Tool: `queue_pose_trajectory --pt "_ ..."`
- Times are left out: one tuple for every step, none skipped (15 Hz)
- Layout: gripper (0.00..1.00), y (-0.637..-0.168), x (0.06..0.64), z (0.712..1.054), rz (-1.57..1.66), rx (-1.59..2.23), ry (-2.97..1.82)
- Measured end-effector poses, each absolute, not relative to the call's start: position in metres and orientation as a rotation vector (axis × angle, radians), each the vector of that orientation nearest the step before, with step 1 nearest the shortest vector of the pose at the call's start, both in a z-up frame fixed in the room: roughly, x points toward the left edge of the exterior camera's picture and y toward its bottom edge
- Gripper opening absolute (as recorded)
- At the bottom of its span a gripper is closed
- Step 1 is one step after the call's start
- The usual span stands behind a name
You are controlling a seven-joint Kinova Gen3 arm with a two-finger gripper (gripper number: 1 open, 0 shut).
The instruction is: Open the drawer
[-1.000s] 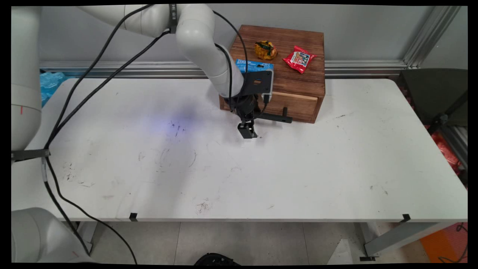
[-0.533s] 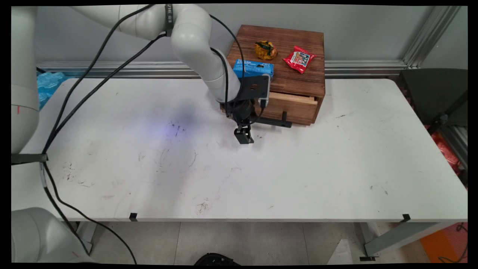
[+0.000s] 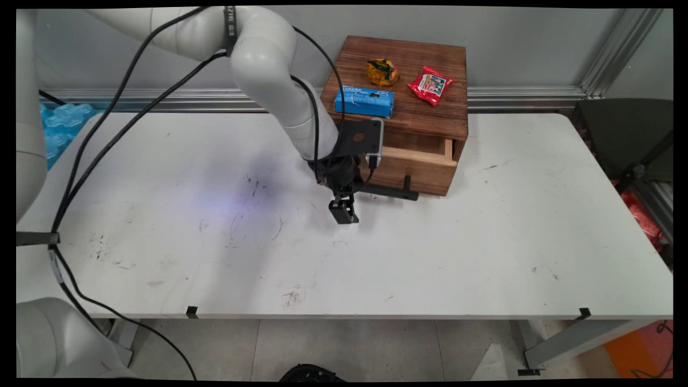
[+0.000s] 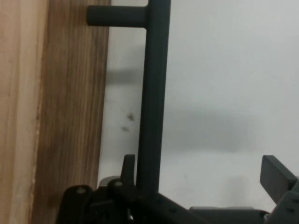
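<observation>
Hand view has the pincer [image 4: 201, 179] spread apart, black drawer handle [image 4: 152, 93] touching one finger [image 4: 128, 169]. Drawer [image 3: 424, 158] sits partly out of the wooden box [image 3: 408, 102], at the tabletop's [image 3: 376, 258] 12 o'clock.

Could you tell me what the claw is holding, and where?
Nothing is clamped: the open claw has one finger behind the drawer handle's bar.

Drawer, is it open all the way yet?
Done so far: the drawer sticks part way out of the box, with a gap behind its front. In hand: the hand is open, with the handle between its fingers, close against one. Left: I can't tell how much farther the drawer slides.
</observation>
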State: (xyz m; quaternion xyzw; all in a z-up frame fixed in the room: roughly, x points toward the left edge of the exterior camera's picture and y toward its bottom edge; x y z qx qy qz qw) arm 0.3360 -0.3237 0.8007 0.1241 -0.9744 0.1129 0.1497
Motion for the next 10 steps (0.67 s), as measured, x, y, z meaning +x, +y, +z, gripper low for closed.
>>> queue_pose_trajectory --pt "1.0 -0.318 0.335 0.802 0.312 0.361 -2.8" --pt "1.0 -0.312 0.334 0.803 0.3 0.366 -2.8" --pt "1.0 -0.308 0.332 0.804 0.29 0.37 -2.799" --pt "1.0 -0.302 0.331 0.805 0.279 0.375 -2.799" --pt "1.0 -0.297 0.33 0.806 0.268 0.379 -2.799" --pt "1.0 -0.292 0.328 0.807 0.258 0.384 -2.798" --pt "1.0 -0.287 0.327 0.808 0.248 0.387 -2.797" --pt "1.0 -0.283 0.326 0.809 0.238 0.39 -2.797" --pt "1.0 -0.279 0.324 0.81 0.23 0.392 -2.795" --pt "1.0 -0.276 0.323 0.81 0.225 0.393 -2.795"
